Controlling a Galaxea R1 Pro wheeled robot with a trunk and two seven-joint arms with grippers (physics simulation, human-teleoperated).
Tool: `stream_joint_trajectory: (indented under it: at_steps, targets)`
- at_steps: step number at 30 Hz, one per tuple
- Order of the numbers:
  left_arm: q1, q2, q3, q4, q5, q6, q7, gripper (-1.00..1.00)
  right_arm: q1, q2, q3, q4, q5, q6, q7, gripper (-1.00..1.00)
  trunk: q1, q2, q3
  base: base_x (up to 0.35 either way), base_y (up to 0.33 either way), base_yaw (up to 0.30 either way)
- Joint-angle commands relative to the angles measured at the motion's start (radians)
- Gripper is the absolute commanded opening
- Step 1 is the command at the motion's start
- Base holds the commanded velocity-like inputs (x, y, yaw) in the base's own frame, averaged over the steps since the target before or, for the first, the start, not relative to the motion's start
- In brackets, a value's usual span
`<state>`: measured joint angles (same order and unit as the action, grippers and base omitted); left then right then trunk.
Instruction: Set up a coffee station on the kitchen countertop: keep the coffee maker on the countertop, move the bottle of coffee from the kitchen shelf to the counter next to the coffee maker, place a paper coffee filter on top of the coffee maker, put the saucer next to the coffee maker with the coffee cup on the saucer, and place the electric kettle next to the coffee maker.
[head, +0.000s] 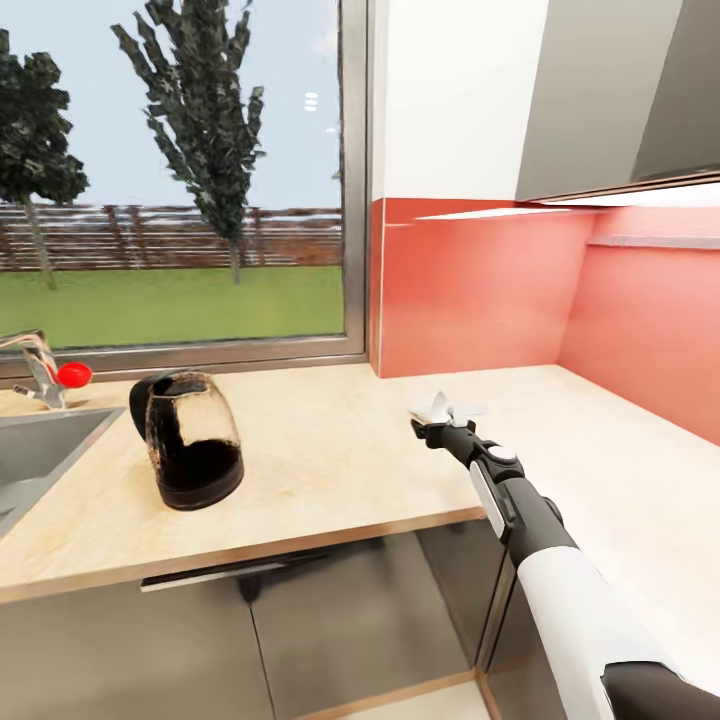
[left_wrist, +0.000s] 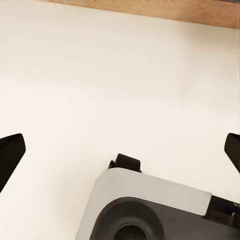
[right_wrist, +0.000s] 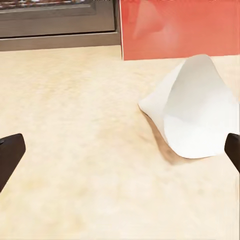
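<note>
A white paper coffee filter (right_wrist: 192, 112) lies on its side on the beige countertop (head: 330, 460), close to the red backsplash corner; in the head view the filter (head: 447, 408) shows just past my right gripper (head: 430, 428). In the right wrist view, that gripper (right_wrist: 120, 152) is open, its dark fingertips (right_wrist: 10, 152) spread wide, the filter ahead and toward one finger, not touched. A dark glass electric kettle (head: 190, 440) stands upright on the counter left of the filter. My left gripper (left_wrist: 120, 150) is open over a pale surface, holding nothing.
A steel sink (head: 40, 450) and a faucet with a red knob (head: 72, 375) sit at the counter's left end. The counter turns a corner along the red backsplash (head: 480, 300) to the right. Upper cabinets (head: 620, 90) hang above. A grey-and-black robot part (left_wrist: 150, 210) shows below the left gripper.
</note>
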<state>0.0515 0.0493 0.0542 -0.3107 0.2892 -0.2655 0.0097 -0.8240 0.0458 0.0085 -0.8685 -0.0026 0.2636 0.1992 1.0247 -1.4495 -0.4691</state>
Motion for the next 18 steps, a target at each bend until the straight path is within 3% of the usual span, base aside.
stream_joint_trajectory:
  at_steps: [1,18]
  targets:
    - [0.001,0.0,0.001,-0.002,0.003,-0.001,0.001,1.0,-0.001,0.0,0.0,-0.001,0.0,0.005,0.002,1.0,0.0,0.0,-0.001,0.131,-0.108,0.001]
    - [0.001,0.0,0.001,-0.002,0.004,-0.001,0.001,1.0,-0.001,0.0,-0.001,0.014,0.005,0.005,0.0,1.0,0.0,0.0,-0.001,0.09,-0.016,0.0]
